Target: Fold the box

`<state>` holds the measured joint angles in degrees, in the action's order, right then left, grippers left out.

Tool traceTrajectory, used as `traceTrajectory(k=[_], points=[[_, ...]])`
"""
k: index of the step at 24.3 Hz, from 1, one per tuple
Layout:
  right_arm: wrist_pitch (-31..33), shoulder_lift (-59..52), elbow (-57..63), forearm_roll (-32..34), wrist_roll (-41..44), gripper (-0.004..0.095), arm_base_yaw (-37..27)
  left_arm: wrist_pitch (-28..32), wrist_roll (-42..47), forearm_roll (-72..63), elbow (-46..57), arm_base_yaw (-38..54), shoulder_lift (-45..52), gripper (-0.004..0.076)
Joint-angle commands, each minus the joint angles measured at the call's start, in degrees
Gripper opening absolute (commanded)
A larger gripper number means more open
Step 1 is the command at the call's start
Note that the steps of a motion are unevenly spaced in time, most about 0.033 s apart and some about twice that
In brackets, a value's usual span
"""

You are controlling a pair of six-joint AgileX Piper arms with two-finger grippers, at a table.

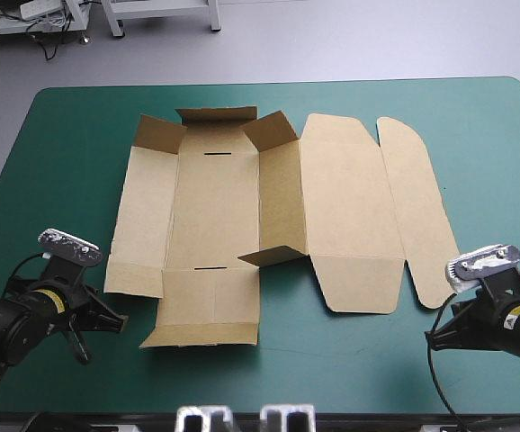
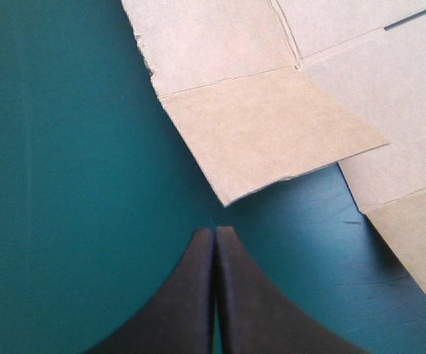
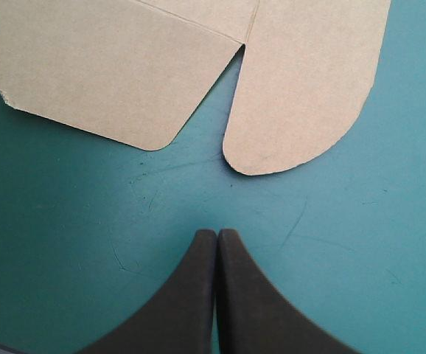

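The box [image 1: 215, 207] lies opened out in the middle of the bench [image 1: 62, 162], a brown cut sheet on the teal-green cover. Most of it is flat. At the far end of the box a short end wall [image 1: 215, 115] stands up, with an angled flap [image 1: 156, 135] rising at each side of it. Nearer in, one small flap [image 1: 273, 256] lifts off the sheet at the box's middle seam. The wide lid panel [image 1: 345, 207] lies flat on the right half of the box, and the long rounded strip [image 1: 417, 207] lies flat along the lid's outer edge.

The left pincer [image 2: 214, 234] sits low over the cover at the box's near left corner. Its black fingers are pressed together into one point and grip nothing. Just ahead of that point is the box's corner flap [image 2: 272, 133], with a shadow under its edge. A sliver of cover shows between flap and fingertips, so they do not touch.

The right pincer [image 3: 217, 233] is off the box's near right corner. Its fingers also meet in a single point, with nothing between them. Ahead of it lie the strip's rounded end [image 3: 301, 96] and the rounded corner of the lid's near flap [image 3: 110, 74], and open cover separates both from the fingertips.
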<state>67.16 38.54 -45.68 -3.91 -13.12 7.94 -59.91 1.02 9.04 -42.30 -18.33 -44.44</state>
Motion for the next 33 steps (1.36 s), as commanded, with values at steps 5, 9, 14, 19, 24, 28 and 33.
traceTrajectory(k=[5, 9, 14, 19, 24, 28, 33], points=[[-5.5, 0.2, -1.2, 0.2, 0.7, -0.002, -0.1, 2.3, 0.4, 0.7, -1.4, 0.0, 0.3, -0.0009], [-5.6, 0.2, -1.2, 0.2, 0.7, -0.002, -0.1, 2.3, 0.4, 0.7, -1.4, 0.0, 0.3, -0.001], [-5.6, 0.2, -1.2, 0.2, 0.7, -0.002, -0.1, 2.3, 0.6, 0.7, -1.4, 0.0, 0.3, -0.0009], [-6.1, 0.2, -1.2, 0.2, 0.7, -0.002, -0.1, 2.3, 0.6, 0.7, -1.4, 0.0, 0.3, -0.001], [-6.9, 0.2, -1.2, 0.2, 0.7, -0.002, -0.1, 2.1, 0.6, 0.7, -1.4, 0.0, 0.3, -0.0009], [-6.9, 0.2, -1.2, 0.2, 0.7, -0.002, -0.1, 2.1, 0.6, 0.6, -1.4, 0.0, 0.3, -0.0009], [-7.1, 0.2, -1.2, 0.2, 0.7, -0.002, -0.1, 5.3, 0.0, -2.9, -2.6, 0.0, -2.6, -0.0007]])
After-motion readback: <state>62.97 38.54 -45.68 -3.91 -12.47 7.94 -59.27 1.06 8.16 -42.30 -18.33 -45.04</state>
